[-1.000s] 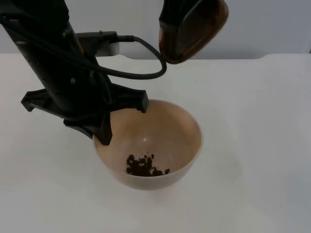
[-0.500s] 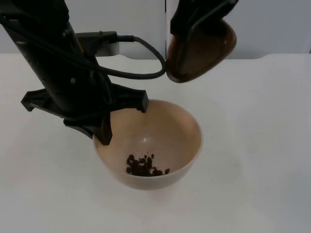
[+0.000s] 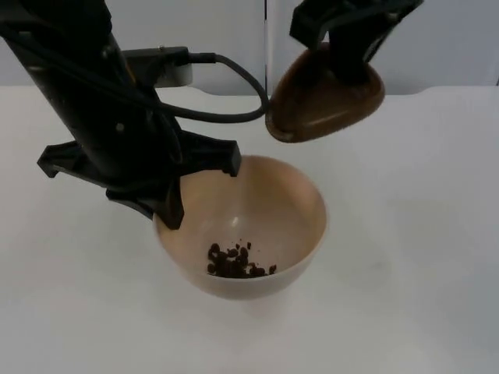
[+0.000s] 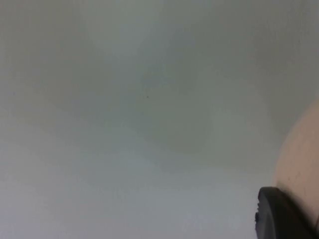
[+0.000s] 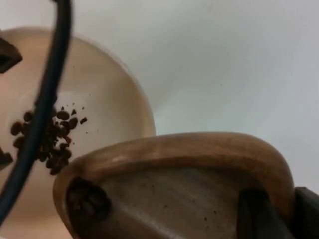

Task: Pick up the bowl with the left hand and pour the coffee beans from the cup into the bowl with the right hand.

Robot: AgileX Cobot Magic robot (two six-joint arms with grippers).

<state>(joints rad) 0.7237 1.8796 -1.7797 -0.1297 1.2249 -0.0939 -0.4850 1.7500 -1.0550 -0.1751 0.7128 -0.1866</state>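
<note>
Top view: left pincer (image 3: 173, 204) clamped on bowl (image 3: 300, 204) rim, right pincer (image 3: 348, 58) gripping cup (image 3: 312, 105) above.

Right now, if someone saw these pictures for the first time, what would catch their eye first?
The tan bowl at the table's middle, with a small dark heap of coffee beans at its bottom and the left pincer clamped on its left rim. Next, the brown wooden cup above and behind the bowl, tilted in the right pincer; the right wrist view shows a few beans left inside the cup.
</note>
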